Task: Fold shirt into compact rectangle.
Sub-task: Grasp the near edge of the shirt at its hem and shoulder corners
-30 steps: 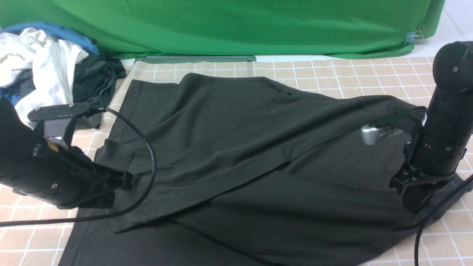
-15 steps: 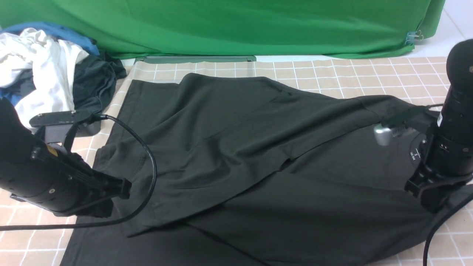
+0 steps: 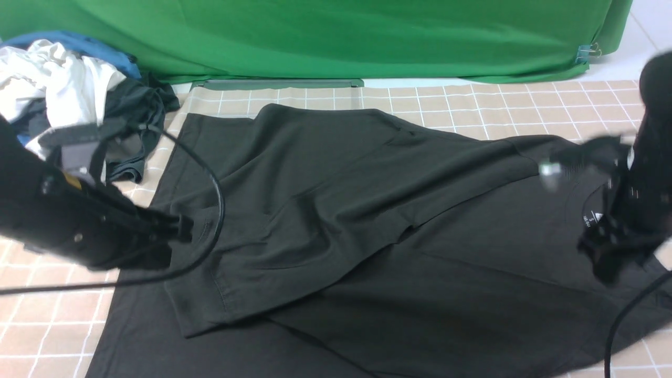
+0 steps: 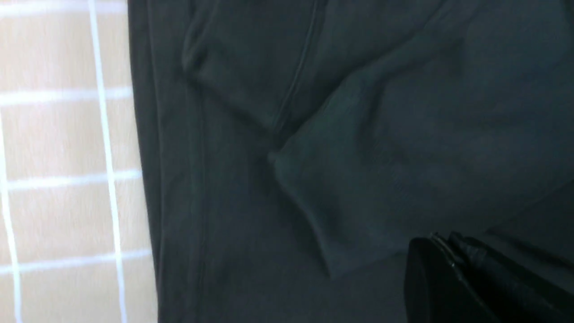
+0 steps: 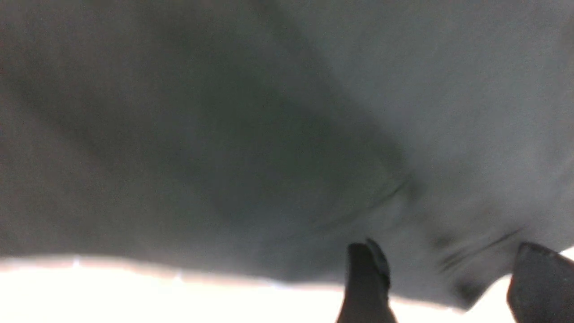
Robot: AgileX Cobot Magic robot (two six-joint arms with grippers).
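The black shirt (image 3: pixel 367 210) lies spread over the checked table, one side folded across its middle. Its neck label (image 3: pixel 592 218) shows at the right. My left gripper (image 3: pixel 184 229) hovers shut over the shirt's left part; in the left wrist view the left gripper (image 4: pixel 441 244) has its jaws pressed together above the dark shirt cloth (image 4: pixel 403 134), with no cloth visibly between them. My right gripper (image 3: pixel 604 262), blurred, stands by the collar. In the right wrist view the right gripper (image 5: pixel 448 278) is open, and an edge of the shirt (image 5: pixel 269 134) lies loose between the spread fingers.
A heap of clothes sits at the back left: a white garment (image 3: pixel 68 89) and a smaller dark garment (image 3: pixel 131 115). A green backdrop (image 3: pixel 315 37) closes the far side. The left arm's cable (image 3: pixel 215 205) loops over the shirt. The checked table cover (image 3: pixel 472 105) shows beyond the shirt.
My right gripper has opened, let go of the shirt's right edge and shifted right; the cloth there has dropped flat and the neck label shows. The left arm has moved slightly away from the table's front edge.
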